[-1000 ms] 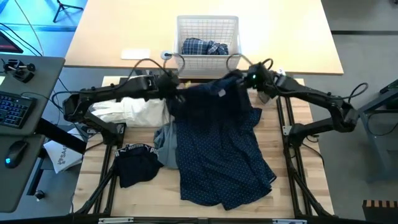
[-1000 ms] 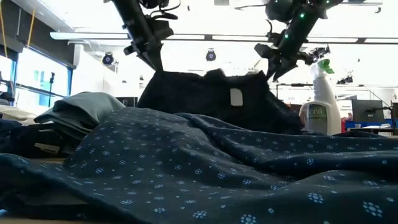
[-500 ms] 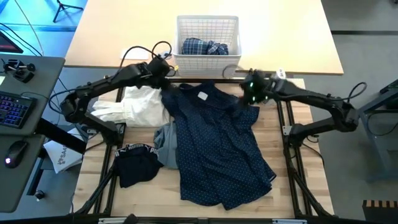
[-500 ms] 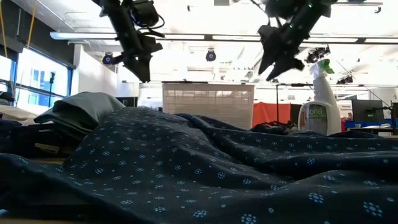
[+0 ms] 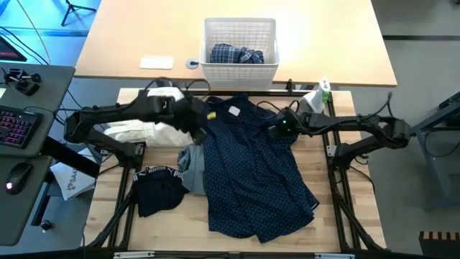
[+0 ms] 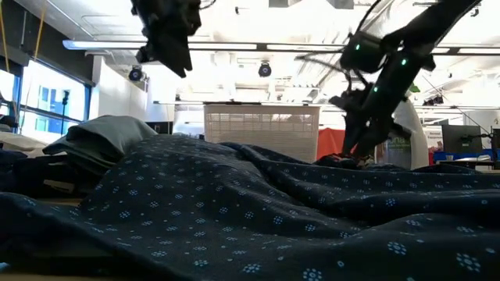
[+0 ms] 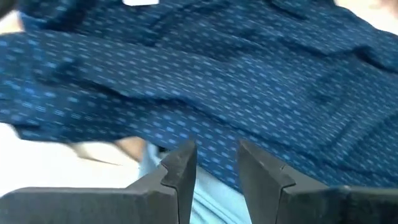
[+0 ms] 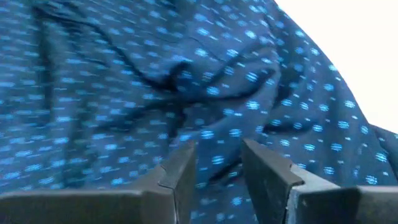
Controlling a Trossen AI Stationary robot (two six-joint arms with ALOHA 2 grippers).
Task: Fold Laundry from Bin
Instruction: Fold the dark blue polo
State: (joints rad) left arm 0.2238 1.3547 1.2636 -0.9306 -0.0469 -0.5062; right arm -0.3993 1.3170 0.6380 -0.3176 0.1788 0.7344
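Overhead, both grippers, parted, flanking shirt [image 5: 251,169]

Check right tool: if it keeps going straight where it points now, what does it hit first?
Most likely the navy dotted shirt: it fills the view just ahead of the right tool, whose fingers stand apart with nothing between. Depth is unclear.

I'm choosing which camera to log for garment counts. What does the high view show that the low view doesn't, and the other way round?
Only the high view shows the plaid shirt inside the bin and a keyboard. Only the low view shows the ceiling lights and windows of the room behind. Both show the navy dotted shirt, the white cloth, the black piece, the bin, the grey-green top and both arms.
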